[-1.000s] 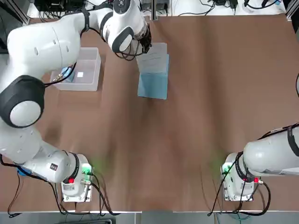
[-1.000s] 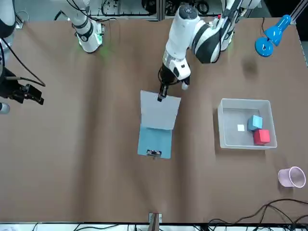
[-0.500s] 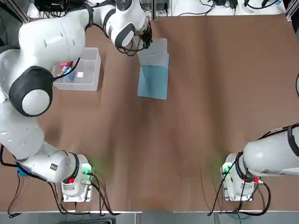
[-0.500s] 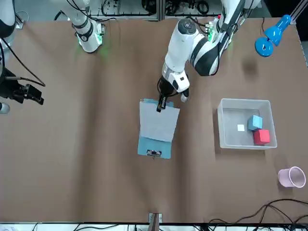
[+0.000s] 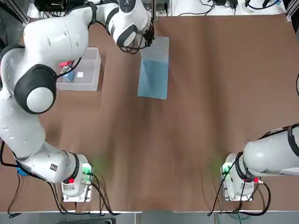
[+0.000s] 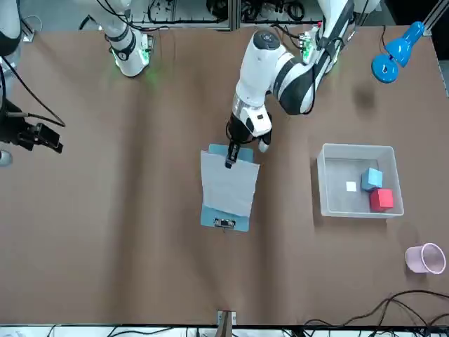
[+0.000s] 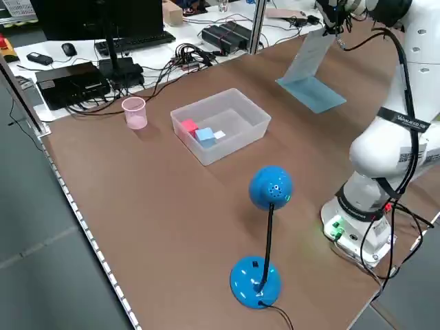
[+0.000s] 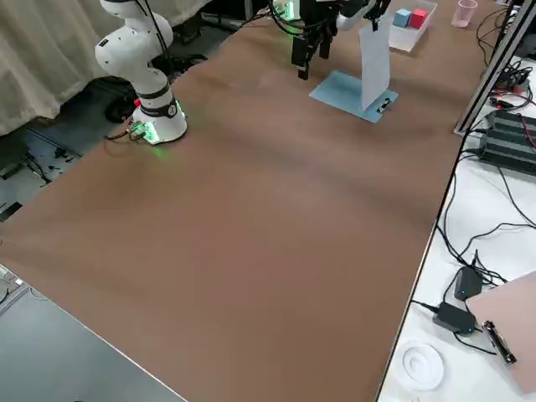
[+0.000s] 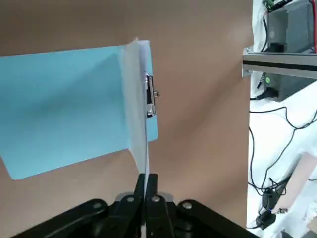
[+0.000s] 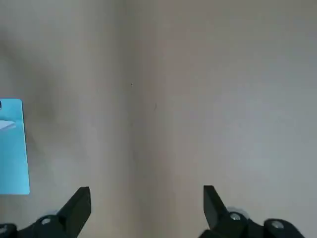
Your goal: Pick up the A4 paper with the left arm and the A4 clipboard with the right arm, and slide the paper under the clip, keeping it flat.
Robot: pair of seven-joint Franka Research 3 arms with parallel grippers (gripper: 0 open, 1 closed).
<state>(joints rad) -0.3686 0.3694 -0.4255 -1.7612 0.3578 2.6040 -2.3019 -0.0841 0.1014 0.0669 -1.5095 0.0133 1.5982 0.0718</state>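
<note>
Seemingly free tabletop (image 6: 112,232) beside clipboard (image 6: 225,216)

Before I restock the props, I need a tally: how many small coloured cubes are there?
2: the light blue cube and the red cube, both inside the clear plastic bin.

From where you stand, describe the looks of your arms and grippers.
Both arms are white with black bands and dark cables; green and red lights glow at their bases. The left gripper and right gripper have slim black fingers with silver screws behind them.
</note>
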